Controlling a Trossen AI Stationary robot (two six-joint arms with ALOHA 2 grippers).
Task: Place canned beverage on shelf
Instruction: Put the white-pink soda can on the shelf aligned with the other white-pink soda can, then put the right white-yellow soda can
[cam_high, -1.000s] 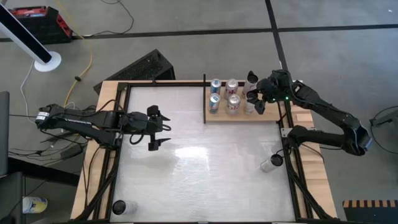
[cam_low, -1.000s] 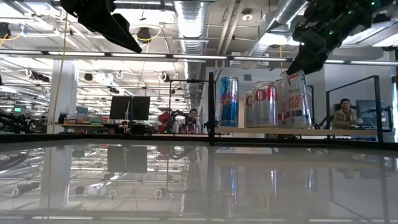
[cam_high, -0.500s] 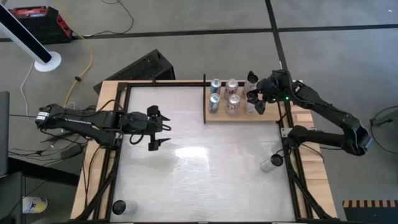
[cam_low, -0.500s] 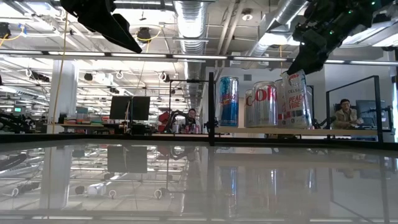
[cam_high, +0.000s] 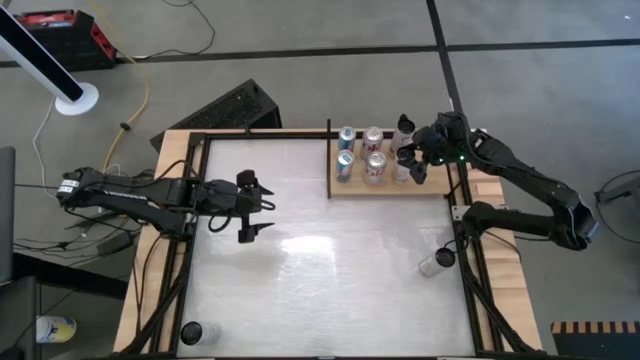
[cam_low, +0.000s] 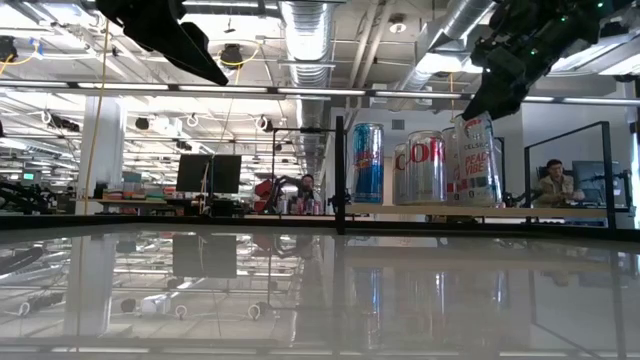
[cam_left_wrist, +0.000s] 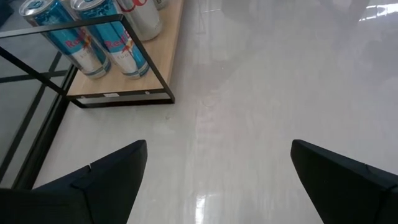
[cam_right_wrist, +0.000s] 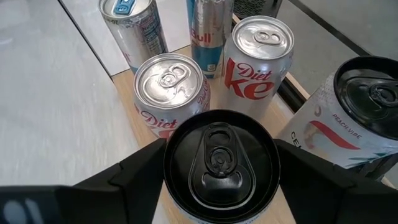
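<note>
The shelf (cam_high: 390, 188) is a tan wood panel with black rails at the table's far right. Two blue cans (cam_high: 345, 152), two Diet Coke cans (cam_high: 374, 152) and a white peach can (cam_right_wrist: 367, 118) stand upright on it. My right gripper (cam_high: 410, 162) is over the shelf's right end, opening around a second white can with a black top (cam_right_wrist: 217, 163). In the low view this can (cam_low: 478, 160) stands level with the others. My left gripper (cam_high: 262, 207) is open and empty above the table's left half, and in its wrist view (cam_left_wrist: 217, 155) only bare table lies between the fingers. My right gripper has the black-topped can between its two fingers, one on each side of the upper wall just under the rim (cam_right_wrist: 169, 163). The fingers come from the right, slanting down. The can is upright, its base (cam_low: 480, 203) on the shelf's right end beside the Diet Coke cans.
A can (cam_high: 436, 263) stands upright by the table's right rail. A dark can (cam_high: 192, 332) stands at the near left corner. A black crate (cam_high: 238, 105) sits beyond the far edge. The glossy middle of the table holds nothing.
</note>
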